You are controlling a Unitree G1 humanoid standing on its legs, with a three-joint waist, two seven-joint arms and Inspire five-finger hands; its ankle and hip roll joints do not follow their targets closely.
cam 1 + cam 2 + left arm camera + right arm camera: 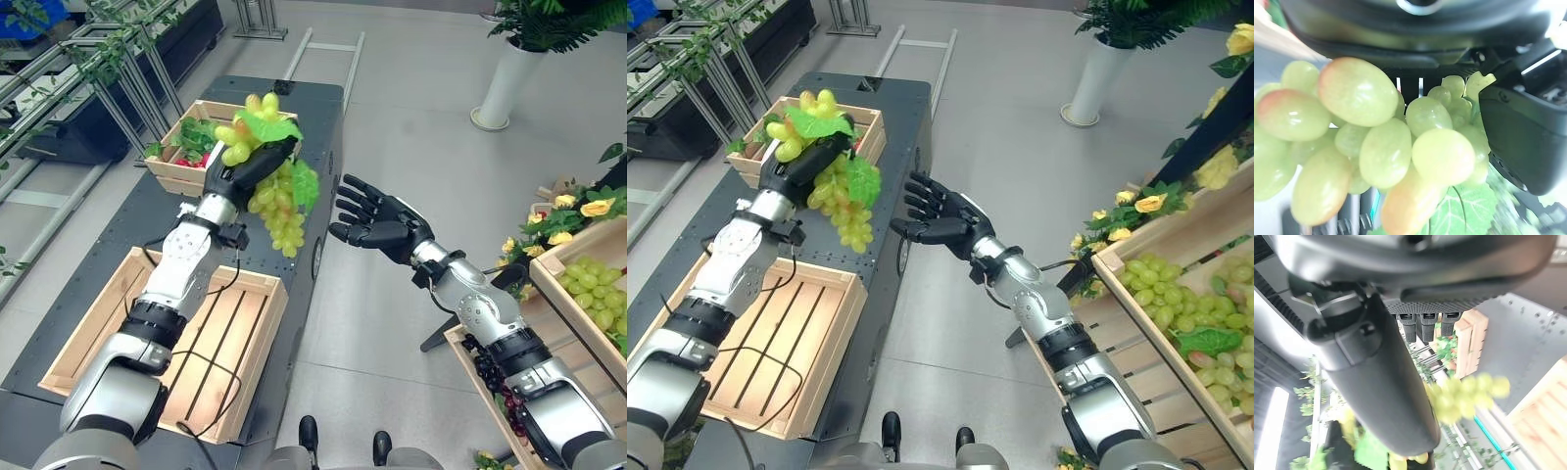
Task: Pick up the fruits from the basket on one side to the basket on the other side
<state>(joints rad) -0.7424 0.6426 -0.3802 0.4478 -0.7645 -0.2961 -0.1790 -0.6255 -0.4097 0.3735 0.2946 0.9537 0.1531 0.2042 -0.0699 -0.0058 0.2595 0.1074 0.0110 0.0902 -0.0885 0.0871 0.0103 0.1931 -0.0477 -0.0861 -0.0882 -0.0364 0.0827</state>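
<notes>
Grapes (279,201), one green bunch, hang from my left hand (257,162), fingers curled around them, above the dark table's (323,117) right edge. Two wooden crates sit there: an empty near crate (257,338), a far crate (186,176) holding fruit. My right hand (377,220) hovers spread, empty, over open floor (392,323).

Both arms are that brushed silver-grey metal look, chunky rounded segments with black bands between them, kind of ribbed near the elbows. The left hand (257,164) and right hand (377,223) are all matte black plastic, segmented fingers, pretty glossy on the knuckle bits. From the right wrist view, the fingers (1422,325) have a ridged, grippy texture underneath.
</notes>
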